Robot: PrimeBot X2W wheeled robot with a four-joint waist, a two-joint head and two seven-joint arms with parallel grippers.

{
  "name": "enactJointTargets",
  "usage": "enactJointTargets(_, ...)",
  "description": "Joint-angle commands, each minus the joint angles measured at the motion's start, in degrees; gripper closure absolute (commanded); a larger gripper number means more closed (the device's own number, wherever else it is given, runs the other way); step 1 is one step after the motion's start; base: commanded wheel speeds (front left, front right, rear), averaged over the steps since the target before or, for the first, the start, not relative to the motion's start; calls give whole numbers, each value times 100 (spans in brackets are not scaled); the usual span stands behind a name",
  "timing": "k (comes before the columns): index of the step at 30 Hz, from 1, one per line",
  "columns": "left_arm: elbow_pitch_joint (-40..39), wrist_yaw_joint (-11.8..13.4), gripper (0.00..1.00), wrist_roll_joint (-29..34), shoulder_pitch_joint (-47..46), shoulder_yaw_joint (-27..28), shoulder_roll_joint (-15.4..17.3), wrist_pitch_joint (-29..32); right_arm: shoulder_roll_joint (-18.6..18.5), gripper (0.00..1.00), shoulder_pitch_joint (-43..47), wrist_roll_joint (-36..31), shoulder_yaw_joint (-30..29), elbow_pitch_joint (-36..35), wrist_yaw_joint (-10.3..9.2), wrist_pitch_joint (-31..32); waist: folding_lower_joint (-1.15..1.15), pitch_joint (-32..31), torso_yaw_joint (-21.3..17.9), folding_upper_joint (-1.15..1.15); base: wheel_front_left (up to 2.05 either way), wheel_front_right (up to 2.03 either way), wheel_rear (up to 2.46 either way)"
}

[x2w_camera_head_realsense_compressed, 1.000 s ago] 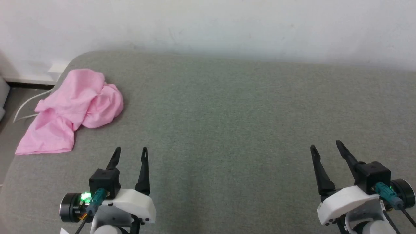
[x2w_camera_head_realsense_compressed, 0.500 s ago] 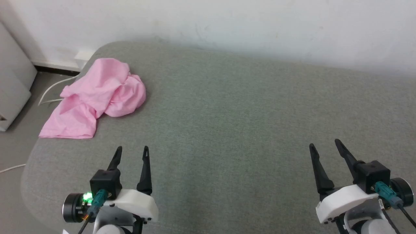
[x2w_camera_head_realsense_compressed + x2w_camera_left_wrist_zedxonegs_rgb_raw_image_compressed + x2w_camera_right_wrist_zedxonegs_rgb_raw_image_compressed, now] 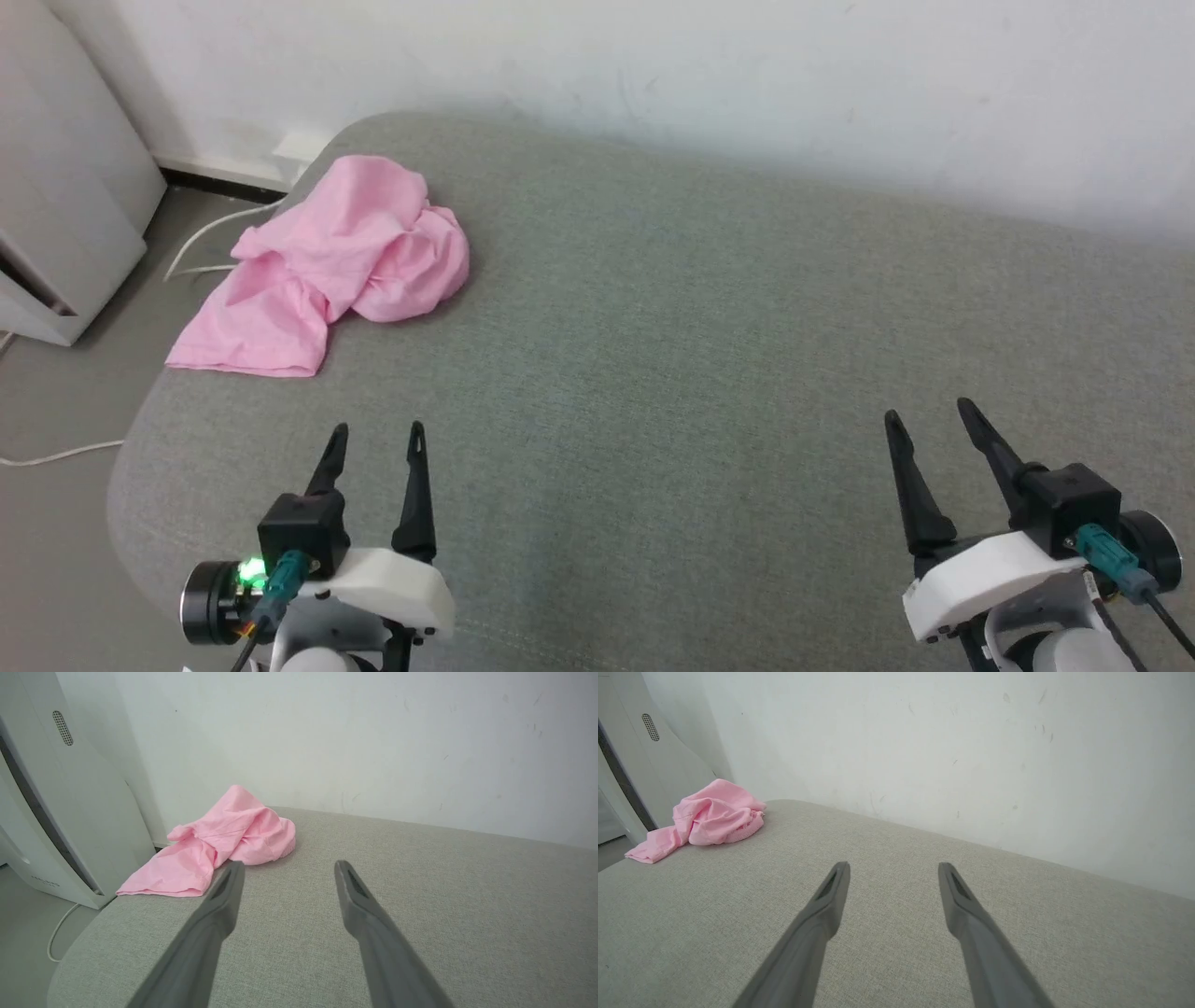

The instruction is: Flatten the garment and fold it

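Now, garment (image 3: 336,261): pink, thin, soft fabric; crumpled into a wrinkled heap, with one flatter lobe trailing toward the near left.
Garment location: far left corner of the grey upholstered surface (image 3: 700,373); the flatter lobe lies at the rounded left edge; well apart from both grippers.
Surface: coarse woven grey textile, matte, with rounded corners.
Left gripper (image 3: 376,427): two long, dark, tapered fingers spread apart, gripping nothing; over the near left part of the surface, tips pointing toward the far side.
Right gripper (image 3: 927,411): same finger shape, spread apart, gripping nothing; over the near right part of the surface.
Gripper bodies: white moulded shells, black blocks, teal connectors; a green light glows on the left one.
Wall (image 3: 653,75): white, matte, with faint scuff marks; rises directly behind the surface.
Appliance (image 3: 56,812): smooth white plastic housing with a perforated oval vent; stands on the floor (image 3: 56,411) left of the surface.
Cable (image 3: 210,238): thin, white, curved; lies on the grey floor beside the garment's corner.
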Motion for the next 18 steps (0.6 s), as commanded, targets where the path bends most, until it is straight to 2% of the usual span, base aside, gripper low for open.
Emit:
enactJointTargets(1, 32, 51, 0, -62, -91, -15, 27, -49, 7, 0, -95, 11, 17, 20, -6, -53, 0, 1, 28, 0, 0, 0, 0)
enactJointTargets(18, 103, 233, 0, -164, -100, -23, 57, -252, 10, 0, -142, 63, 30, 34, -7, -200, 0, 75, 439, 0, 0, 0, 0)
